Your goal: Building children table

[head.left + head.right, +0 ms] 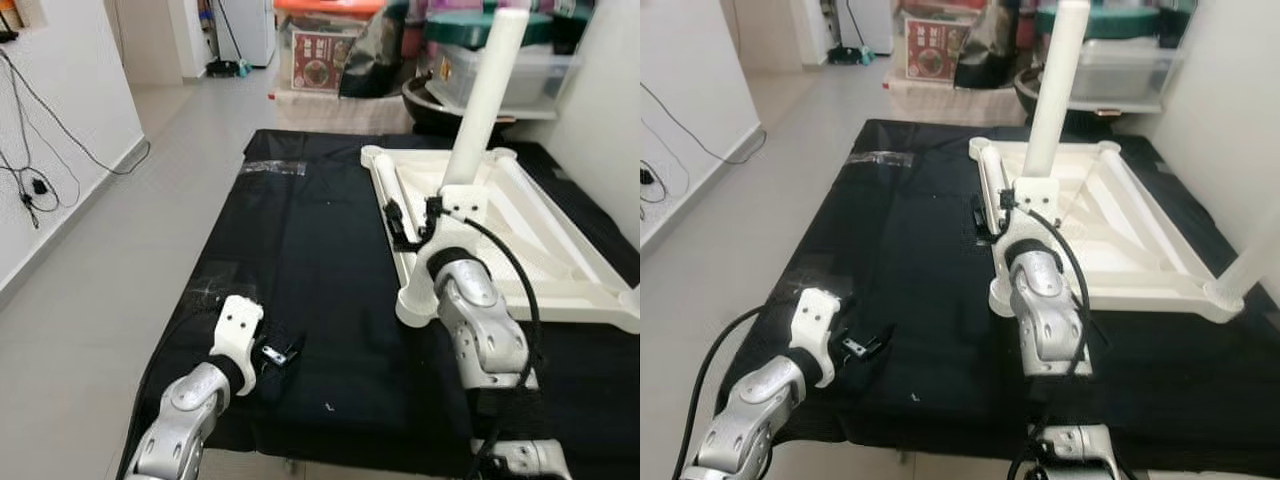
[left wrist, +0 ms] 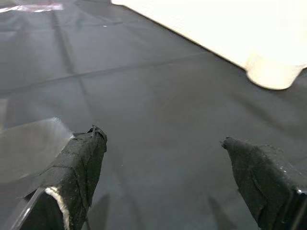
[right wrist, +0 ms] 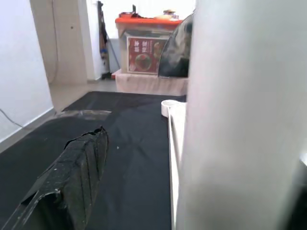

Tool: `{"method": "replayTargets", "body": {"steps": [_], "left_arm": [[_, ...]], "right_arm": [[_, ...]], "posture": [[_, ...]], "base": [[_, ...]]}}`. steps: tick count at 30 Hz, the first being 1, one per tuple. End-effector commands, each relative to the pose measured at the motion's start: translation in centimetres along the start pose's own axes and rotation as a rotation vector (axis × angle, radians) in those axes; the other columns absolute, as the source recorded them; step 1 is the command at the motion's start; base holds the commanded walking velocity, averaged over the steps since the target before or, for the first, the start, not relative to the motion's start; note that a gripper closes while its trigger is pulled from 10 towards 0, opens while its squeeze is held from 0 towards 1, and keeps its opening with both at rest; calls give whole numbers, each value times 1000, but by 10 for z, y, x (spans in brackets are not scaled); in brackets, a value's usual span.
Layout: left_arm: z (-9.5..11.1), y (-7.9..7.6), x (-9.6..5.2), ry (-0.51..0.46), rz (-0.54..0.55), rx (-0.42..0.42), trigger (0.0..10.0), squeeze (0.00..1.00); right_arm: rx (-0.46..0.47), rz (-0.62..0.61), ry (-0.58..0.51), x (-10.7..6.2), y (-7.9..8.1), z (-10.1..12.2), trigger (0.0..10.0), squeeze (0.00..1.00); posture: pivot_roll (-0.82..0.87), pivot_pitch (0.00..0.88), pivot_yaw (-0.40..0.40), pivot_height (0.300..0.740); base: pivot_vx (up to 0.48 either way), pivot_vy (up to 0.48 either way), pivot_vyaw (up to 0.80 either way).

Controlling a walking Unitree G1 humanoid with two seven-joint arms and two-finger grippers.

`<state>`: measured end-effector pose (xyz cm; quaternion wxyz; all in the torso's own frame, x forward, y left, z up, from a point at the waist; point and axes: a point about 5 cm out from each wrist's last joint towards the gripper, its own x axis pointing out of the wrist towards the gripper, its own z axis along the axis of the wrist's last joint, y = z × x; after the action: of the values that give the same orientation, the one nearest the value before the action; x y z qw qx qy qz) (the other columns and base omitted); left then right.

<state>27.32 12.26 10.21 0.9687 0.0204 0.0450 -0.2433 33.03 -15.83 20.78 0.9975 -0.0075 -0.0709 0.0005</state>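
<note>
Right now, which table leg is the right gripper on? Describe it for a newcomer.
On the black mat lies an upside-down white table frame. The white leg stands upright at its near left side, with the right gripper at its base; it is the tallest white post.

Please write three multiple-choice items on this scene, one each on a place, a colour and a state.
1. Where does the table frame lie?
A. on the black cloth
B. on the bare floor
C. against the wall

2. What colour is the leg at the right gripper?
A. red
B. white
C. black

3. How is the left gripper?
A. shut on a screw
B. shut on the cloth
C. open, holding nothing

Key: 1 A, the frame rests flat on the cloth on the robot's right; 2 B, the upright leg is white like the frame; 3 C, the left wrist view shows its fingers apart over bare cloth.
</note>
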Motion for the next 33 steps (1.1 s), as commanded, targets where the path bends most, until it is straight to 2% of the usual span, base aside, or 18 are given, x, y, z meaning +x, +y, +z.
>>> {"method": "replayTargets", "body": {"steps": [1,3,5,8,10,11,12,15,16,18,20,23,25,26,27,29,31,33], "left_arm": [[-1,-1,-1,3,-4,-8,10000,0],[-1,1,-4,8,4,-8,10000,0],[-1,1,-4,8,4,-8,10000,0],[-5,3,-10,19,14,-9,10000,0],[-6,2,-11,22,14,-10,10000,0],[-9,0,-15,31,16,-17,10000,0],[-9,0,-15,31,16,-17,10000,0],[-12,-3,-18,41,18,-30,10000,0],[-12,-3,-18,41,18,-30,10000,0],[-13,-3,-18,44,20,-32,10000,0],[-13,-3,-18,44,20,-32,10000,0],[-10,-4,-15,41,14,-23,10000,0],[-10,-4,-15,41,14,-23,10000,0],[-10,-4,-14,39,13,-22,10000,0],[-10,-4,-14,39,13,-22,10000,0],[-10,-4,-11,38,10,-18,10000,0],[-10,-4,-11,38,10,-18,10000,0],[-6,-3,-6,27,1,-3,10000,0]], "right_arm": [[-15,-3,3,-4,1,0,10000,1000],[-26,10,31,-24,6,-9,10000,1000],[-26,10,31,-24,6,-9,10000,1000],[-29,44,75,-52,6,-17,10000,1000],[-25,54,84,-57,5,-19,10000,1000],[-9,182,103,-67,10,-18,10000,1000],[-9,182,103,-67,10,-18,10000,1000],[20,489,186,-84,23,-22,10000,1000],[20,489,186,-84,23,-22,10000,1000],[9,600,196,-86,29,-25,10000,1000],[9,600,196,-86,29,-25,10000,1000],[13,666,165,-73,49,-21,10000,1000],[13,666,165,-73,49,-21,10000,1000],[19,578,158,-57,56,-22,10000,1000],[19,578,158,-57,56,-22,10000,1000],[61,352,183,-19,73,-26,10000,976],[61,352,183,-19,73,-26,10000,976],[110,296,189,5,105,-21,10000,961]], "posture": [[9,0,-58,740],[-3,0,-56,740],[-3,0,-56,740],[-19,0,-52,740],[-20,0,-51,740],[-23,0,-50,740],[-23,0,-50,740],[-24,0,-45,740],[-24,0,-45,740],[-19,0,-43,740],[-19,0,-43,740],[-1,0,-49,740],[-1,0,-49,740],[15,0,-48,740],[15,0,-48,740],[31,0,-43,740],[31,0,-43,740],[59,0,-47,740]], "base": [[0,0,0],[0,0,0],[0,0,0],[0,0,0],[0,0,0],[0,0,0],[0,0,0],[0,0,0],[0,0,0],[0,0,0],[0,0,0],[0,0,0],[0,0,0],[0,0,0],[0,0,0],[0,0,0],[0,0,0],[0,0,0]]}}
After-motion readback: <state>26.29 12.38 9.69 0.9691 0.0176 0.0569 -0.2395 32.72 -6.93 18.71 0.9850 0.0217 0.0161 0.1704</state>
